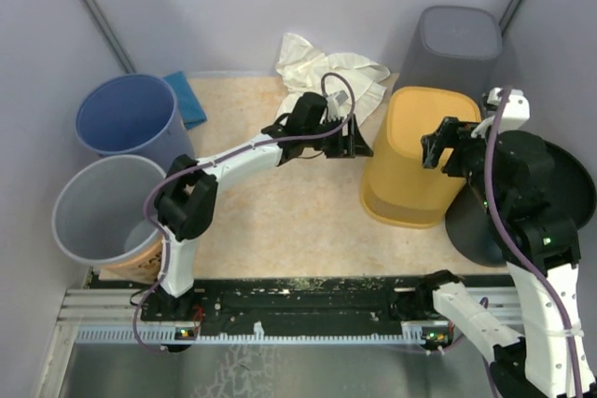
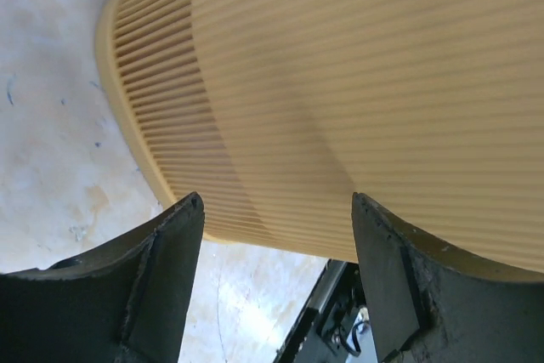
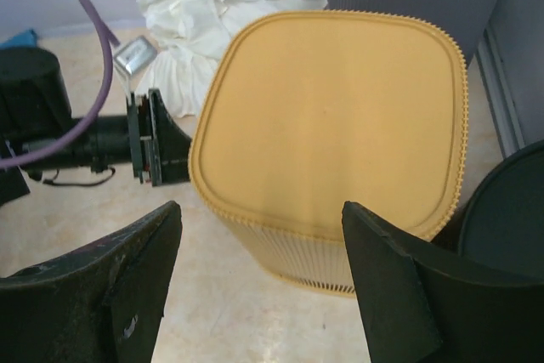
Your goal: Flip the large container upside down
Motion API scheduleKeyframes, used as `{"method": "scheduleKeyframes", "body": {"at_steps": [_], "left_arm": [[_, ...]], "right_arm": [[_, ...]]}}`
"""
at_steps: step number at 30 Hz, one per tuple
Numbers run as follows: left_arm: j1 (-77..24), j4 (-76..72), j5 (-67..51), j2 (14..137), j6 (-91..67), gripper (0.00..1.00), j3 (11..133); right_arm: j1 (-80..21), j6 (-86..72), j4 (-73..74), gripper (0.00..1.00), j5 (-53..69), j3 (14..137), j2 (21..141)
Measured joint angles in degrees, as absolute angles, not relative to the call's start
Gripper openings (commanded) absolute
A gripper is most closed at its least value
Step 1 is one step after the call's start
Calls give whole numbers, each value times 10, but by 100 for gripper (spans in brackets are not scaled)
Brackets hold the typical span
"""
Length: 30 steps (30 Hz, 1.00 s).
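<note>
Yellow bin (image 1: 415, 156) stands on the right half of the counter (image 1: 280, 212). Its flat closed face is up and its wider rim is down on the surface. Walls are finely ribbed.

Left hand (image 1: 357, 140): released, fingers spread, gripping nothing. It reaches in from the left, level with the bin's left wall and just beside it. Cannot tell whether a fingertip touches.

Right hand (image 1: 437, 144): released too, fingers wide apart and empty. It hangs over the bin's right side, with the closed top showing between the fingers in the wrist view.

Around it:
- Tall grey bin (image 1: 457, 44) at the far right corner, just behind the yellow one.
- Dark round tub (image 1: 569, 193) at the right edge, just beside the yellow bin.
- White cloth (image 1: 326, 67) crumpled at the far edge, behind the left hand.
- Blue bucket (image 1: 126, 114) at the far left corner, with a blue cloth (image 1: 191, 100) beside it.
- Grey bucket (image 1: 103, 207) at the left edge, nearer the arm bases.
</note>
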<state>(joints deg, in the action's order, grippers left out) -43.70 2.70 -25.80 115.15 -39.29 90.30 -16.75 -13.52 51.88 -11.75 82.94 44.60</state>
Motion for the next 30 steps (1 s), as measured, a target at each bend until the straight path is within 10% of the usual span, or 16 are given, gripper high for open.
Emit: {"method": "scheduleKeyframes", "body": {"at_steps": [18, 30], "left_arm": [[-378, 152, -101, 856, -284, 86, 818], [-380, 212, -18, 703, -243, 87, 813]], "right_arm": [[-180, -47, 553, 83, 214, 807, 552], [-251, -69, 480, 86, -25, 784, 674]]}}
